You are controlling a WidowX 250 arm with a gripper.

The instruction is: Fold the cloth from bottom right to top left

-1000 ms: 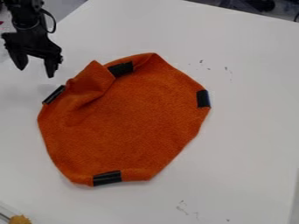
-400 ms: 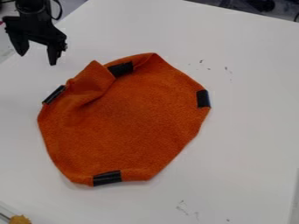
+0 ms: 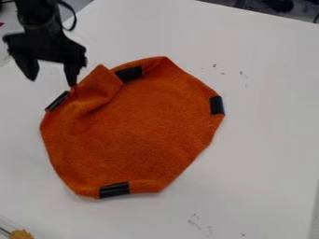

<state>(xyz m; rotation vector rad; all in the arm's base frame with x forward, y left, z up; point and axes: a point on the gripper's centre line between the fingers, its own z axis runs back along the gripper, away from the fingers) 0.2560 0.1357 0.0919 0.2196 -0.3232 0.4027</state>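
The gripper (image 3: 52, 82) hangs at upper left, fingers apart; the orange cloth (image 3: 143, 133) lies on the table (image 3: 265, 163)

Lab, seemingly: robot arm (image 3: 35, 13) above white tabletop (image 3: 261, 140).

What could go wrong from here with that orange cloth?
The open black two-finger gripper hangs near the rumpled upper-left flap of the orange fabric cloth with black patches; it might snag that and drag everything. The lower-right edge lies flat, so a pinch could slip. The rumples might also leave the fold lumpy.
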